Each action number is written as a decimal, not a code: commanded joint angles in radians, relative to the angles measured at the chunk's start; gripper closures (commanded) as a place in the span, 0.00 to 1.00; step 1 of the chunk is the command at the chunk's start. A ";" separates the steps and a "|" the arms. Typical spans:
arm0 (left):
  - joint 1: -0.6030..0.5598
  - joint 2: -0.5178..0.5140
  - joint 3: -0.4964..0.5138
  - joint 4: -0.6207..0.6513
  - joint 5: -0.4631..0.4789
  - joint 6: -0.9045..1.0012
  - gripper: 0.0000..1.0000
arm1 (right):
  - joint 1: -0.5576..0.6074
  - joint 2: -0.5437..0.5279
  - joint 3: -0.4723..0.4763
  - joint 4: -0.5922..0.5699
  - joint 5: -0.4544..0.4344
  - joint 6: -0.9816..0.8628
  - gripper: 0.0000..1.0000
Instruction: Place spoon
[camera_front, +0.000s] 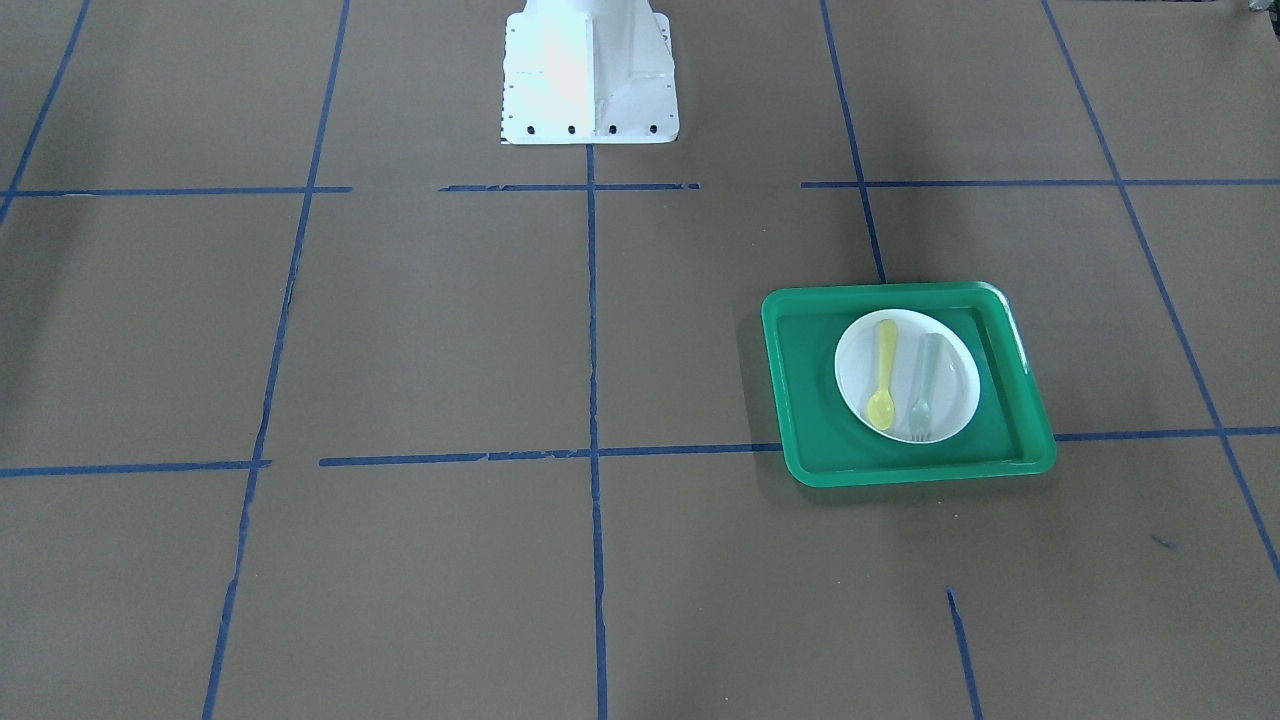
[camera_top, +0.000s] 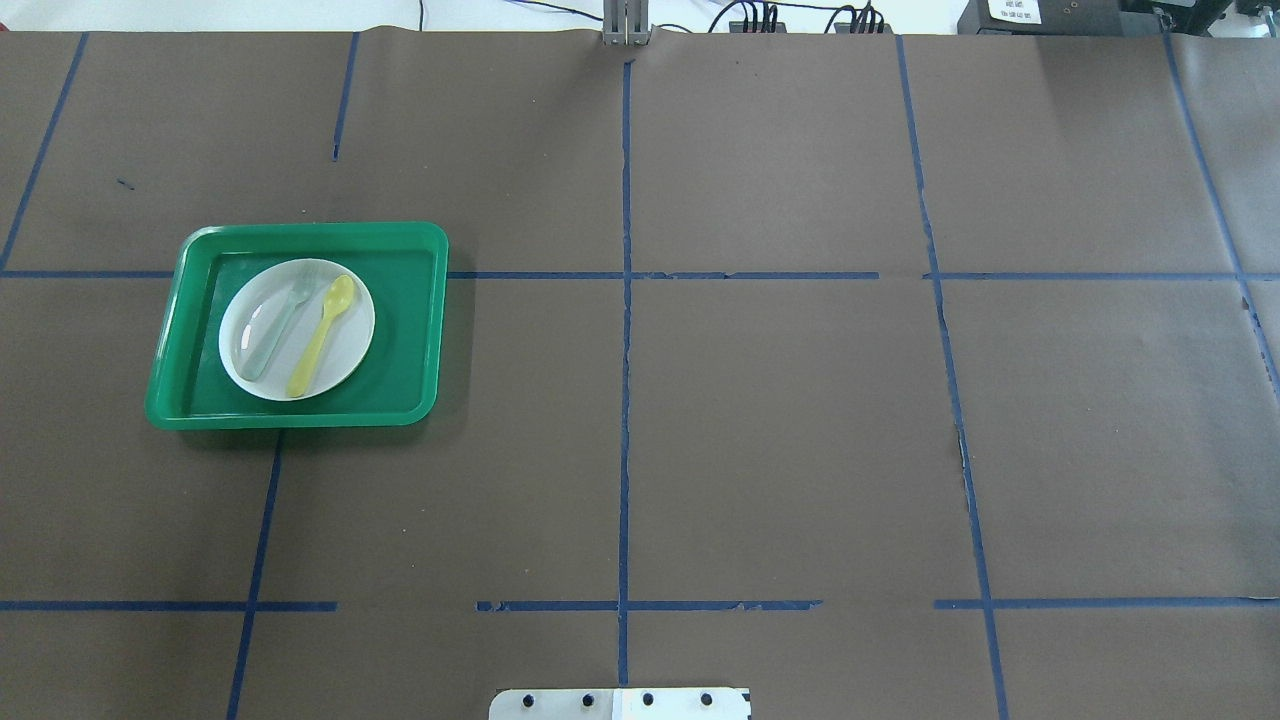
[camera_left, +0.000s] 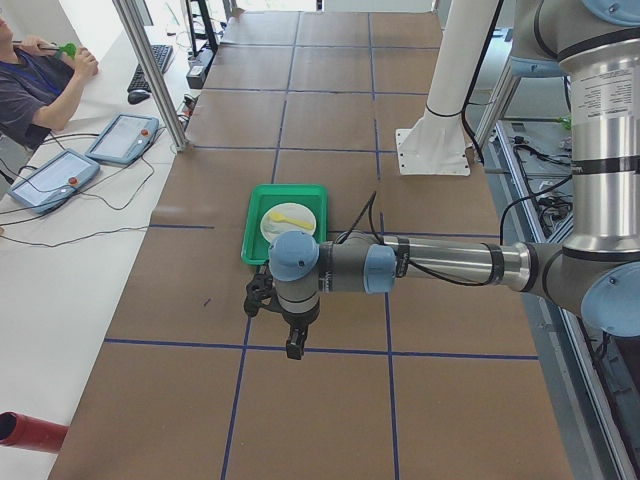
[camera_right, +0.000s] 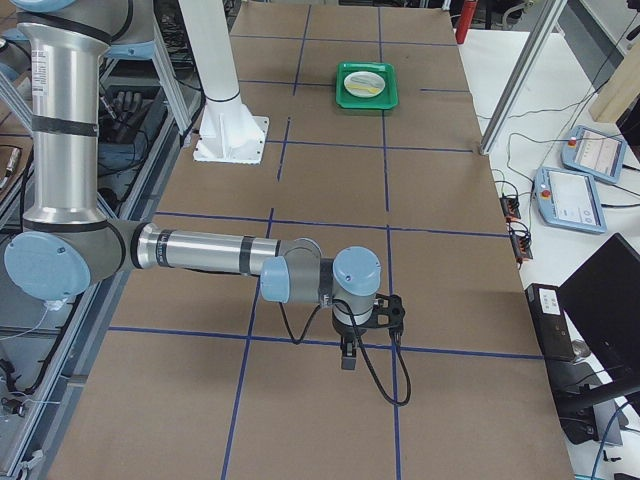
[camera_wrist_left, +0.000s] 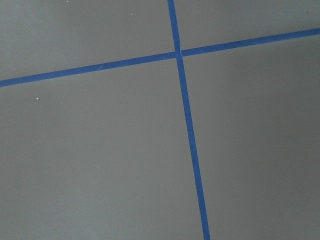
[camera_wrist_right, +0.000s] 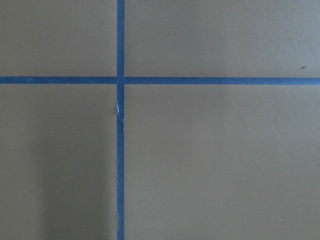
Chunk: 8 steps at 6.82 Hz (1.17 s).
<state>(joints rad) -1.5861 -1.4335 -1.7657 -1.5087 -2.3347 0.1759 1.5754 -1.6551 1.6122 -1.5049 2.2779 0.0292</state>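
The pale-yellow spoon (camera_front: 883, 375) lies on a white plate (camera_front: 955, 385) in a green tray (camera_front: 810, 400), beside a grey-green fork (camera_front: 927, 380). In the overhead view the spoon (camera_top: 322, 335) lies on the plate (camera_top: 345, 352) in the tray (camera_top: 400, 300) at the left. My left gripper (camera_left: 290, 345) shows only in the exterior left view, hanging over the table in front of the tray, apart from it. My right gripper (camera_right: 347, 358) shows only in the exterior right view, far from the tray (camera_right: 368, 85). I cannot tell whether either is open or shut. Both wrist views show only paper and tape.
The table is covered with brown paper marked by blue tape lines (camera_top: 625, 300). The robot's white base (camera_front: 590, 75) stands at the middle of the robot's side. An operator (camera_left: 35, 85) sits beyond the table's far edge with tablets (camera_left: 120, 137) nearby.
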 joint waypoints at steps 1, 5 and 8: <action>0.000 -0.030 -0.001 0.001 0.002 -0.003 0.00 | 0.000 0.000 0.000 -0.001 0.000 0.000 0.00; 0.102 -0.051 0.006 -0.183 -0.029 -0.022 0.00 | 0.000 0.000 0.000 0.000 0.000 0.000 0.00; 0.333 -0.056 -0.002 -0.531 -0.020 -0.421 0.00 | 0.000 0.000 0.000 0.000 0.000 0.000 0.00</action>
<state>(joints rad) -1.3611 -1.4879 -1.7727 -1.8590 -2.3626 -0.0679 1.5754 -1.6551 1.6117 -1.5059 2.2780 0.0292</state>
